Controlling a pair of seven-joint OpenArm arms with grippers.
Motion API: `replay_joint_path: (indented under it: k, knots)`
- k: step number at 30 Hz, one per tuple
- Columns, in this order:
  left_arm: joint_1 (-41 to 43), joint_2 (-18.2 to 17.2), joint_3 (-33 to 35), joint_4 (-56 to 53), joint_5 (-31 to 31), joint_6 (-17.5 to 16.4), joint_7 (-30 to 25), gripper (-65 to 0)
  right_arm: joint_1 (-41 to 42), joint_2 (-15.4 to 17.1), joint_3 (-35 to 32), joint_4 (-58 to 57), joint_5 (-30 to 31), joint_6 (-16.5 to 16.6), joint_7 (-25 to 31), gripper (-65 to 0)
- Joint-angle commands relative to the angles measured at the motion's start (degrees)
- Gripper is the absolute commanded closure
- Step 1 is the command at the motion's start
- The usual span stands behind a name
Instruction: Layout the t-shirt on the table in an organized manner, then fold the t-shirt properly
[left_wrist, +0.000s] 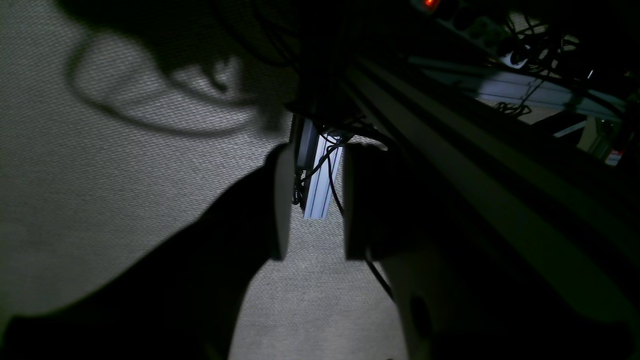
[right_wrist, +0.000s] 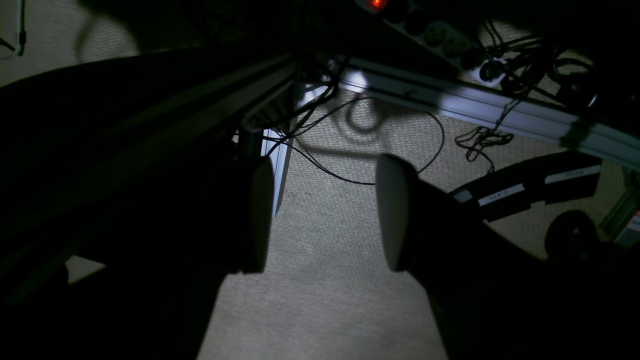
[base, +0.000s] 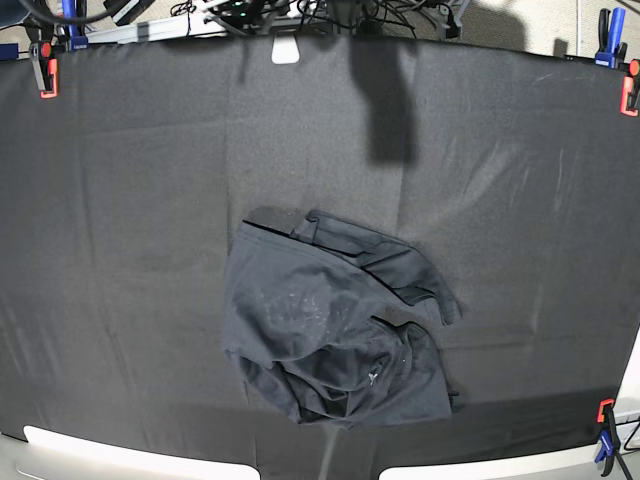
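T-shirt (base: 335, 325) crumpled at 6 o'clock on counter (base: 130, 200), long axis 10-to-4. Left claw (left_wrist: 311, 200) and right claw (right_wrist: 320, 215) both spread, empty, off the counter over floor; nearer arm unclear.

The t-shirt (base: 335, 335) lies crumpled in a loose heap on the bench (base: 130, 200), a little toward its near edge and about midway across. It is dark charcoal, with folds bunched over each other and a faint worn print showing. The bench is covered in flat black cloth.
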Motion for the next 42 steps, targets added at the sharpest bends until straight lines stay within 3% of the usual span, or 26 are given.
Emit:
replay_joint_path:
  k: [1, 9, 14, 29, 32, 38, 42]
  knots:
    - [0.22, -0.02, -0.13, 0.28, 0.09, -0.52, -0.22, -15.9, -0.15, 0.0, 0.04, 0.33, 0.44, -0.04, 0.22, -32.5]
    - [0.22, 0.0, -0.13, 0.31, 0.09, -0.55, -0.28, -15.9, -0.74, 0.0, 0.04, 0.33, 5.75, -0.04, 0.57, -32.5]
    - [0.22, 0.0, -0.13, 0.31, 0.09, -0.55, -0.48, -15.9, -2.12, 0.0, 0.04, 0.33, 5.7, -0.07, 3.37, -32.5]
    - [4.96, 0.0, -0.13, 4.83, 0.07, -1.05, -1.73, -15.9, -4.94, 0.17, 0.04, 1.25, 1.86, -0.02, 3.23, -32.5]
    - [8.94, 0.0, -0.13, 10.23, -1.36, -3.21, -1.73, -15.9, -7.89, 1.75, 0.04, 4.42, 1.88, -0.02, 2.58, -32.5]
    - [18.14, -0.02, -0.13, 24.76, -10.47, -9.31, 0.72, -15.9, -16.46, 6.95, 0.02, 16.41, 2.54, 0.04, 0.94, -32.5]
    - [24.2, -0.17, -0.13, 35.26, -13.9, -10.49, 3.85, -15.9, -22.77, 10.64, 0.02, 25.22, 5.86, 0.15, -1.44, -32.5]
